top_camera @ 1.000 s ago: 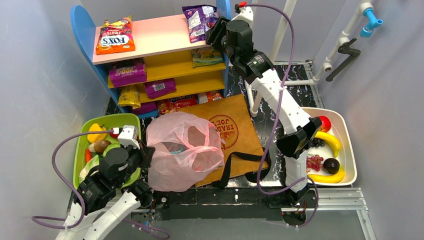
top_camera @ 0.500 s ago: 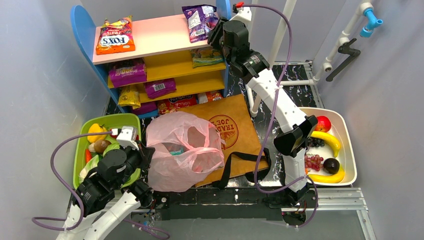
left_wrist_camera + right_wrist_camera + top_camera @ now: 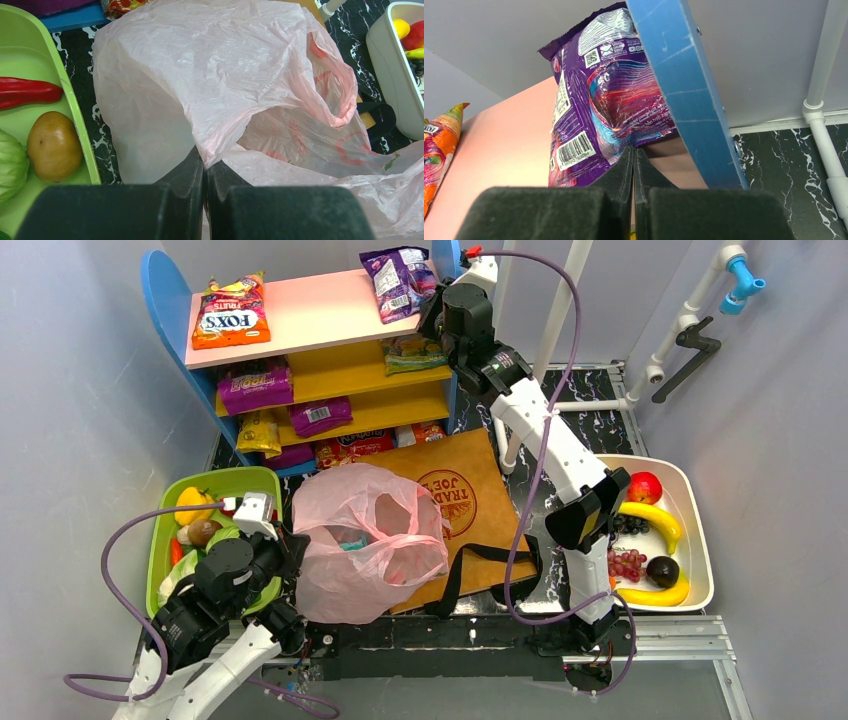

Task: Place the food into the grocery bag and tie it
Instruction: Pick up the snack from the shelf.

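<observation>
**Two grippers shut, one on a snack packet, one on the pink bag**

Up on the pink top board of the blue-sided shelf [image 3: 310, 310], a shiny purple snack packet [image 3: 398, 280] [image 3: 609, 100], tipped up on edge just beside the blue side panel [image 3: 684, 90]. Pinched at its lower edge by the right gripper [image 3: 432, 306] [image 3: 632, 150], jaws pressed together with only the foil between the tips. On the packet's back, a barcode, a QR code and small print too fine to read.

Down at the near left, a thin translucent pink plastic bag [image 3: 360, 540] [image 3: 225, 75], crumpled on the table, mouth open upward, a teal item [image 3: 350, 537] showing inside. Caught at a fold of its left side by the left gripper [image 3: 295, 545] [image 3: 205, 160], jaws fully closed on the film. Faint red print on the plastic, not legible.

At the far end of the same top board, an orange-and-red packet [image 3: 230, 315] marked "FOX'S" and "FRUITS". Flat under and beside the pink bag, a stiff brown paper bag with black straps [image 3: 470, 490], its round "TRADER JOE'S" mark upside down from above.

Just left of the pink bag, a green plastic tray [image 3: 157, 540] [image 3: 75, 110] with a brown potato [image 3: 54, 145] and a red pepper [image 3: 27, 92]. Well apart on the right, a white tub [image 3: 706, 550] [image 3: 395, 90] with yellow bananas [image 3: 660, 525].

Underneath, a black table top with white veining [image 3: 600, 410]. All round, plain grey walls, with white pipes and a blue fitting [image 3: 740, 270] in the far right corner.
</observation>
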Controlling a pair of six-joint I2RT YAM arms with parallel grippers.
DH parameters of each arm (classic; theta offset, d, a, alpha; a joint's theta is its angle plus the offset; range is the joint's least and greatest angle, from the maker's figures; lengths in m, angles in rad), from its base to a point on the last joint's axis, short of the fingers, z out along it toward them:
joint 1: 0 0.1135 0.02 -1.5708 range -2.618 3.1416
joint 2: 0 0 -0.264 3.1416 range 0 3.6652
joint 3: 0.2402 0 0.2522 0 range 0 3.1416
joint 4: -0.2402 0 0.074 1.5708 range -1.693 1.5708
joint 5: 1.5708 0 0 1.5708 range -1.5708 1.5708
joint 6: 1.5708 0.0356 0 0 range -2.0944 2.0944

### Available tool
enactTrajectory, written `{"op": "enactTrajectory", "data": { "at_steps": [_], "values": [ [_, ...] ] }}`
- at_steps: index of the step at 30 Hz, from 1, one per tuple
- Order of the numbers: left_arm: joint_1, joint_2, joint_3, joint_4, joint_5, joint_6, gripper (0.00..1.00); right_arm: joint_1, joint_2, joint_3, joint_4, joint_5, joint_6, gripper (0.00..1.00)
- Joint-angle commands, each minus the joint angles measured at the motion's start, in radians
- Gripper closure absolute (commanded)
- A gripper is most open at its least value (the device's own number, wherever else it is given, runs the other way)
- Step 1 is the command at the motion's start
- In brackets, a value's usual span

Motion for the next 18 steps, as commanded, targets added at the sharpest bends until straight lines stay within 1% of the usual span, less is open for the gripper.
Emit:
{"op": "enactTrajectory", "data": {
  "at_steps": [1,7,13,18],
  "values": [
    [-0.004,0.003,-0.009,0.010,-0.007,0.004,1.00,0.000,-0.021,-0.031,0.062,-0.018,-0.044,0.99],
    [-0.004,0.009,-0.009,0.010,-0.010,0.004,1.00,0.005,-0.091,-0.101,0.126,-0.107,-0.111,0.99],
    [-0.004,0.017,-0.010,0.009,-0.012,0.004,1.00,0.035,-0.211,-0.240,0.194,-0.171,-0.177,0.99],
    [-0.003,0.019,-0.009,0.009,-0.013,0.003,1.00,0.064,-0.289,-0.335,0.220,-0.203,-0.197,0.99]
  ]
}}
